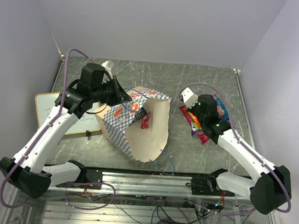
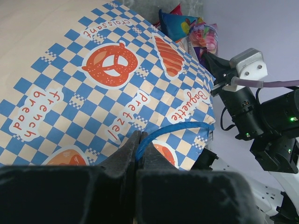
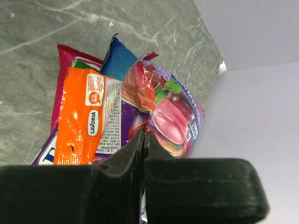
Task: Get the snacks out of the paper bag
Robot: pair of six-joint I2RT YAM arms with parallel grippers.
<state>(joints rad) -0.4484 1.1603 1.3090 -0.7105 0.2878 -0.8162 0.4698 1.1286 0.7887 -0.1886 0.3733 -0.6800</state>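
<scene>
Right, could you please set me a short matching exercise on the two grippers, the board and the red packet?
1. left gripper
2. right gripper
3. writing board
4. red packet

A. in the paper bag's opening
B. shut on the purple packet
C. shut on the blue cord handle
D. flat at the table's left edge

Pairs: 1-C, 2-B, 3-D, 4-A

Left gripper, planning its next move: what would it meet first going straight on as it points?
Likely the checkered side of the paper bag, just beyond the cord handle the left gripper pinches; depth unclear.
</scene>
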